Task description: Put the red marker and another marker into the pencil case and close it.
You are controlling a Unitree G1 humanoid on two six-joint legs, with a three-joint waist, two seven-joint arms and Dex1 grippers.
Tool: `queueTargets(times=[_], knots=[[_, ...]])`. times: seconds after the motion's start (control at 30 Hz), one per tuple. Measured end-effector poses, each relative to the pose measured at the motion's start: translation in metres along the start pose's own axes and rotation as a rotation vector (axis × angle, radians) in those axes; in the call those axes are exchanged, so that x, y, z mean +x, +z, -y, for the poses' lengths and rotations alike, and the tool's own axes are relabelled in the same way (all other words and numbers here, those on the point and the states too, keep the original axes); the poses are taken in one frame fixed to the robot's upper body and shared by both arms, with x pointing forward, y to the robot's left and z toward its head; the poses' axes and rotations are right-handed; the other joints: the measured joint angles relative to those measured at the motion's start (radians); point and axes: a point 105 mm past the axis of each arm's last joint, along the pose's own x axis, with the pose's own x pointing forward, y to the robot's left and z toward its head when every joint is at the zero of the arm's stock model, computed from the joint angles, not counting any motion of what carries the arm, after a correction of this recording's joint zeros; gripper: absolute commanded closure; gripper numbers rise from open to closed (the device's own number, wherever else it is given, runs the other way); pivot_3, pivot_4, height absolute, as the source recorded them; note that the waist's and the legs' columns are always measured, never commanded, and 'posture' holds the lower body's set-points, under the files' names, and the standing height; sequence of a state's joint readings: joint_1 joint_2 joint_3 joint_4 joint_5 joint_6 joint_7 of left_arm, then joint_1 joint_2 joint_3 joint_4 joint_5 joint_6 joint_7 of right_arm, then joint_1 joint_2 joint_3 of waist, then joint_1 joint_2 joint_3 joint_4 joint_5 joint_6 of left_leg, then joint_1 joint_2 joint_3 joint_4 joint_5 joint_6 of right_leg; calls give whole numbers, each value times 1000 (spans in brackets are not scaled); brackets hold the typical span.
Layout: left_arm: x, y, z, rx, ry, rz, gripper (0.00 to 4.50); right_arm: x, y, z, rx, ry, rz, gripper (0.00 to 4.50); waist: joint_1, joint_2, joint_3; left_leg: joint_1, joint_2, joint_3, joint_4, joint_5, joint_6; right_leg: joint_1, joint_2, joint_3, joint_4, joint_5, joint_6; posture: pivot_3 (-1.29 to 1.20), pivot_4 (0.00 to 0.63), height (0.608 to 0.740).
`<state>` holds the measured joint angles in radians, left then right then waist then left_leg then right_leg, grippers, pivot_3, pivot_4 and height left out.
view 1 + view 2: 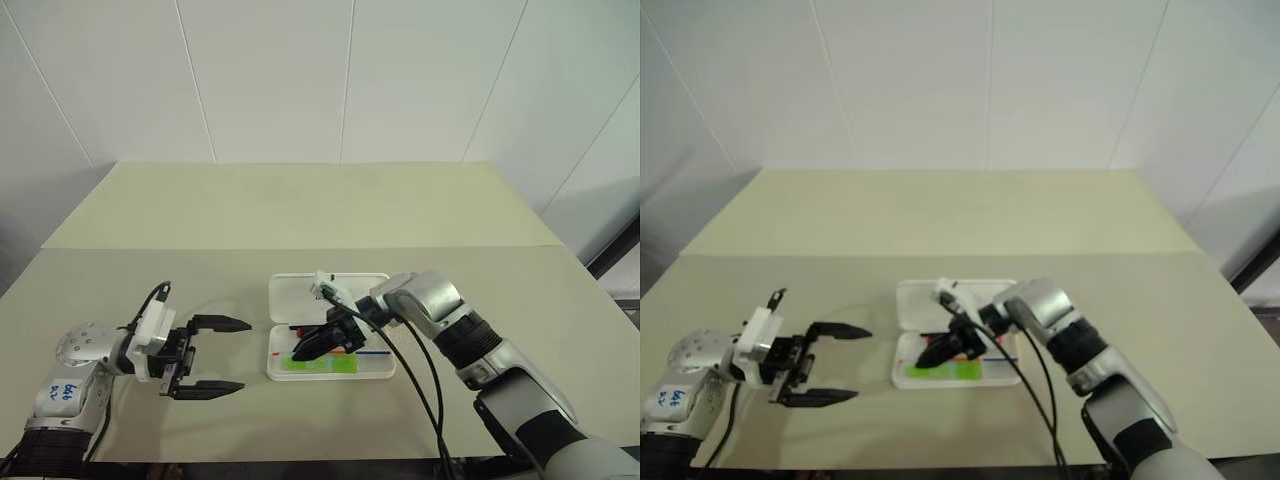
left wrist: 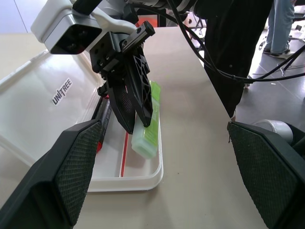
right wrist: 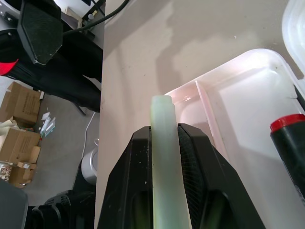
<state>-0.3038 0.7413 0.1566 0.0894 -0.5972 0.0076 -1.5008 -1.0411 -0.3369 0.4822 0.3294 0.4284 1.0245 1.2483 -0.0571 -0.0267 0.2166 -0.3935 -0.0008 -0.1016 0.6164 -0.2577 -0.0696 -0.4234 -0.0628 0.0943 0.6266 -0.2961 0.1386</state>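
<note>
**Silver arms, black claws**

Both arms are silver-grey shells with black joint bands. Behind the left gripper (image 1: 218, 354) sits a white boxy camera mount, and further back a rounded silver wrist bearing blue handwritten marks. Each claw has two black tapering fingers (image 2: 71, 164) with finely textured inner pads. Black cables loop from behind the right gripper (image 1: 312, 346), past its white camera block.
</note>
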Motion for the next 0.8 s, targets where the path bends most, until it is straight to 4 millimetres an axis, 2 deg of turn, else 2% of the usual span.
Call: queueTargets(times=[0.43,0.57,0.73,0.8], knots=[[0,0,0,1,0,2,0,5,4,7,-21,-3,-1,3120,-1,0,0,0,0,0,0,0,0,-1,0,0,1,0,0,0,150,740],[0,0,0,2,0,2,0,5,6,8,-17,-1,1,1940,-2,0,0,0,0,0,0,0,0,-1,0,0,1,0,0,0,150,740],[0,0,0,2,0,2,0,3,7,7,-13,4,8,97,-2,0,0,0,0,0,0,0,0,-1,0,0,1,0,0,0,150,740],[0,1,0,3,0,2,0,3,8,4,-15,8,8,41,-2,0,0,0,0,0,0,0,0,-1,0,0,1,0,0,0,150,740]])
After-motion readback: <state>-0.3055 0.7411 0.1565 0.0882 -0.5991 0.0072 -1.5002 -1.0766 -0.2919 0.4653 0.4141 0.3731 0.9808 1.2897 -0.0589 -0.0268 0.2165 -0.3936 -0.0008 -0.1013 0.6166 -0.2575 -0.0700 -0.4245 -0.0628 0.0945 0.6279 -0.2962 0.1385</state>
